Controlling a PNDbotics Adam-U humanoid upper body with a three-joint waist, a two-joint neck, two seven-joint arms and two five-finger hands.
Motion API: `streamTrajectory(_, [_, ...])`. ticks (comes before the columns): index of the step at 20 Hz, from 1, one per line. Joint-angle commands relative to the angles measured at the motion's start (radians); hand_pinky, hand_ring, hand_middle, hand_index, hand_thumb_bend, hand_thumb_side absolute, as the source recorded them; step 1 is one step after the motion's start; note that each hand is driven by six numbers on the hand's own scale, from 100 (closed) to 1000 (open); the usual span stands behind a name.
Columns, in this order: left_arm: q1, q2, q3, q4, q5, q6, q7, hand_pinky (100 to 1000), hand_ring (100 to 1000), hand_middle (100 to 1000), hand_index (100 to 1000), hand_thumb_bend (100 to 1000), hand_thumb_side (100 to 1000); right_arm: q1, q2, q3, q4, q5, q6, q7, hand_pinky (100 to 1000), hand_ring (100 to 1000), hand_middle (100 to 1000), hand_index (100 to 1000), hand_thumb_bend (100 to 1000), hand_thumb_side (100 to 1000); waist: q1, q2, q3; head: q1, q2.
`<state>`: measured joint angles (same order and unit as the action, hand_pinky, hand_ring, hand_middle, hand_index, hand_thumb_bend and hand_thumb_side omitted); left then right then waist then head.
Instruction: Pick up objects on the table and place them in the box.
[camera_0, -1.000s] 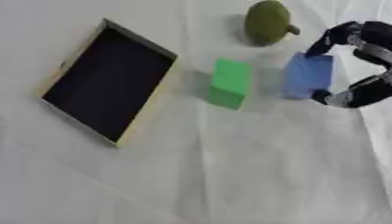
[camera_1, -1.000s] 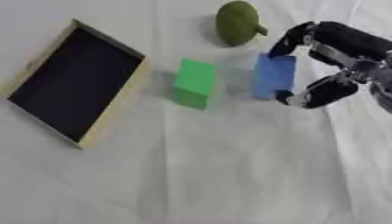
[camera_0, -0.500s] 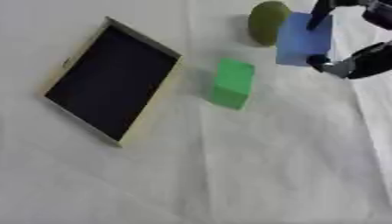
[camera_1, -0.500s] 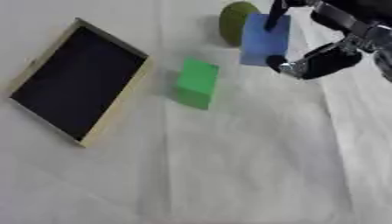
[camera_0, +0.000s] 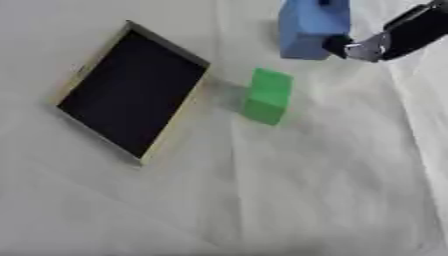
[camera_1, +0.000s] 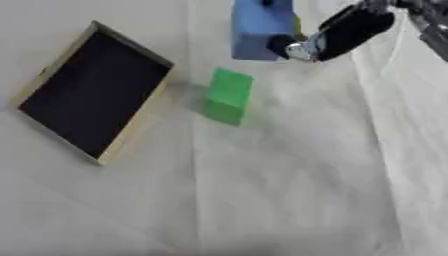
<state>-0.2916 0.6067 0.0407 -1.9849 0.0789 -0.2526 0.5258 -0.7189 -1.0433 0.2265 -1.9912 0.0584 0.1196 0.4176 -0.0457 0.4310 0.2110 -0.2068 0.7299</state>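
Note:
My right hand (camera_1: 343, 31) comes in from the upper right and is shut on a blue block (camera_1: 261, 27), which hangs in the air above the table at the top of the view. A green block (camera_0: 267, 96) lies on the white cloth below it. The shallow wooden box (camera_0: 131, 92) with a black inside lies tilted at the left, with nothing in it. A sliver of an olive-green thing (camera_1: 298, 26) shows behind the blue block. My left hand does not show.
White, creased cloth covers the table (camera_0: 289, 200) over the whole lower half and right side.
My right hand has lifted the blue block off the cloth and carried it up and to the left. The block is in front of it, so the round green thing is now mostly hidden.

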Motion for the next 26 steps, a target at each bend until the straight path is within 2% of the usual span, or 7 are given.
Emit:
streamTrajectory(1, [-0.013, 0.037, 0.002, -0.015, 0.008, 0.000, -0.006, 755, 785, 784, 823, 294, 786, -0.072, 0.025, 0.024, -0.009, -0.033, 0.054, 0.054, 875, 720, 423, 558, 100, 100, -0.013, -0.044, 0.002, -0.009, 0.011])
streamTrajectory(9, [-0.020, 0.038, 0.000, -0.015, 0.011, -0.001, -0.012, 755, 785, 784, 823, 301, 776, -0.254, 0.173, 0.104, -0.004, -0.032, 0.180, 0.158, 874, 718, 420, 554, 100, 100, -0.012, -0.059, 0.006, -0.019, 0.018])
streamTrajectory(12, [-0.025, 0.038, 0.000, -0.015, 0.012, -0.004, -0.013, 756, 785, 784, 823, 306, 770, -0.312, 0.241, 0.132, 0.026, -0.013, 0.199, 0.188, 874, 718, 419, 554, 100, 100, -0.012, -0.063, 0.013, -0.025, 0.019])
streamTrajectory(17, [-0.036, 0.037, 0.002, -0.015, 0.013, -0.008, -0.010, 757, 786, 784, 823, 314, 761, -0.390, 0.360, 0.165, 0.109, 0.060, 0.170, 0.210, 877, 718, 417, 551, 100, 100, -0.015, -0.067, 0.027, -0.041, 0.021])
streamTrajectory(26, [-0.057, 0.033, 0.006, -0.015, 0.013, -0.020, -0.001, 759, 787, 786, 824, 328, 748, -0.443, 0.518, 0.217, 0.313, 0.207, 0.079, 0.212, 875, 716, 414, 548, 100, 100, -0.027, -0.061, 0.061, -0.072, 0.027])
